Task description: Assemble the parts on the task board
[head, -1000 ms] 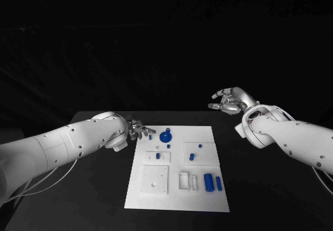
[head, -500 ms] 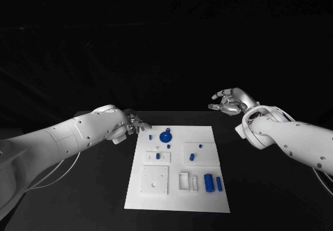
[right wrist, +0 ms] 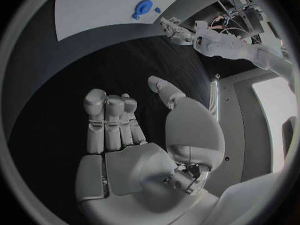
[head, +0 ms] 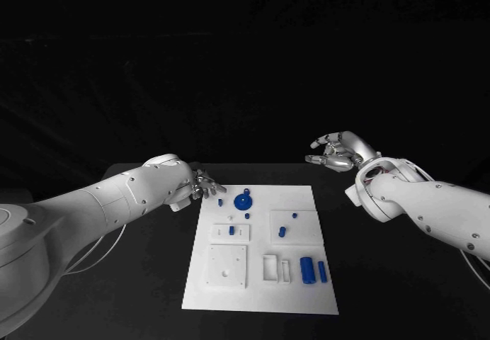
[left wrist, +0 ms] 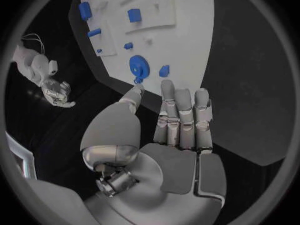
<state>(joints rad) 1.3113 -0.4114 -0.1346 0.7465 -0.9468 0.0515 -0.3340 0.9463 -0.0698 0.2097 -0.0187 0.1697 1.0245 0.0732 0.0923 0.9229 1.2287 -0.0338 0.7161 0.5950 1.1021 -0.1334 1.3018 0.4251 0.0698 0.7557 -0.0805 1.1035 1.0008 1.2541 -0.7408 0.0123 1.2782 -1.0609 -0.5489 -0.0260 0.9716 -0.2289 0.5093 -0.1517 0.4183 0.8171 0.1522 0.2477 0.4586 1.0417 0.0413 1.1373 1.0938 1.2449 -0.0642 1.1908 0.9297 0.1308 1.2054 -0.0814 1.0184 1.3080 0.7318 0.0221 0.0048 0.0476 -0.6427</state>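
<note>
With both the left hand and the right hand held empty and spread, the round blue part should be approached slowly from above.

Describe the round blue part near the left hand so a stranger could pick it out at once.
Start at the white task board in the middle of the black table and go to its far end, near the left hand. There lies the round blue disc, with a small tab at its rim. It is the only wide, round part; its blue neighbours are small pegs and blocks.
</note>
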